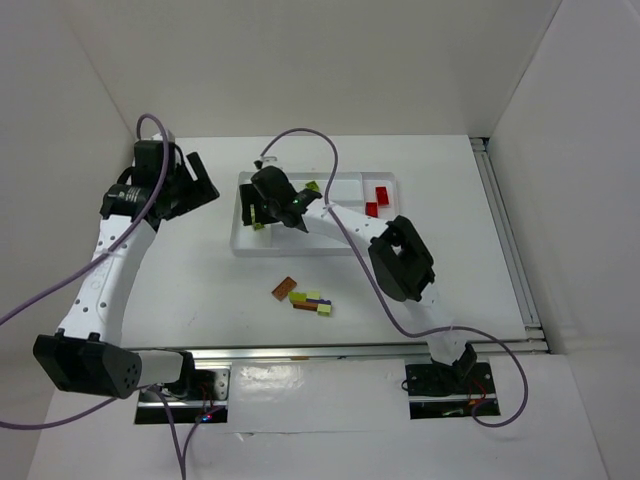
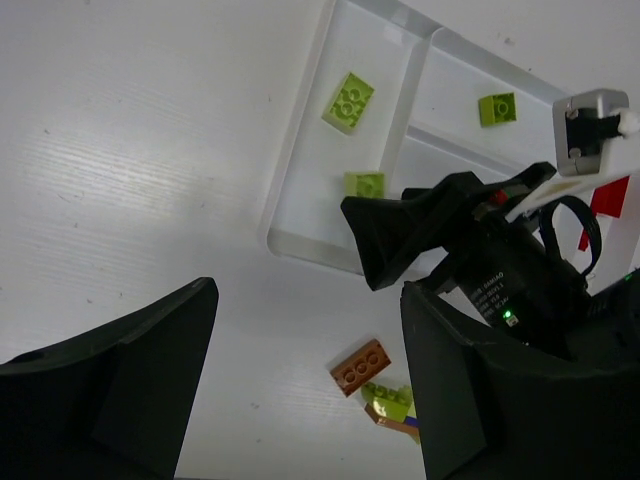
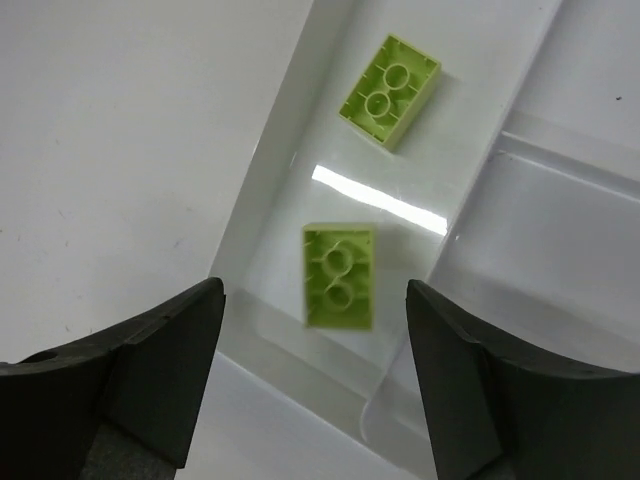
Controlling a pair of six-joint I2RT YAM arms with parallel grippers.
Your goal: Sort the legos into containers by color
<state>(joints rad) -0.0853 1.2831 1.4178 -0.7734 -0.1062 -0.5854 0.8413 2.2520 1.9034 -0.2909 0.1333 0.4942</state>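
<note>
- A flat white rectangular plastic tray (image 1: 345,188), divided into compartments, lies on a white table (image 1: 200,290) in front of the two robot arms.
- The right gripper (image 3: 312,300) hangs over the narrow compartment at the tray's left end. Its jaws are spread wide and hold nothing.
- Two small lime green studded plastic bricks (image 3: 390,78) lie apart from each other in that narrow compartment, which appears to be the section chosen for green.
- The nearer lime brick (image 3: 339,275) is straight beneath the parted jaws. Its edges look soft, so I cannot tell whether it rests flat on the tray floor.
- A third lime green brick (image 2: 497,108) lies in the neighbouring long compartment, so green seems split across two sections.
- Two small red bricks (image 1: 381,194) sit at the tray's right end, well apart from the green ones.
- The left gripper (image 2: 308,300) hovers over bare table just left of the tray, jaws wide and empty. It is probably held aside so the two arms do not collide.
- Not yet sorted: a brown-orange brick (image 1: 285,288) lies on the table in front of the tray.
- Just beside it is a tight heap of brown, purple and lime bricks (image 1: 313,303), touching one another.
- The sorting looks roughly half done. Lifting a single brick from that packed heap will likely be fiddly.
</note>
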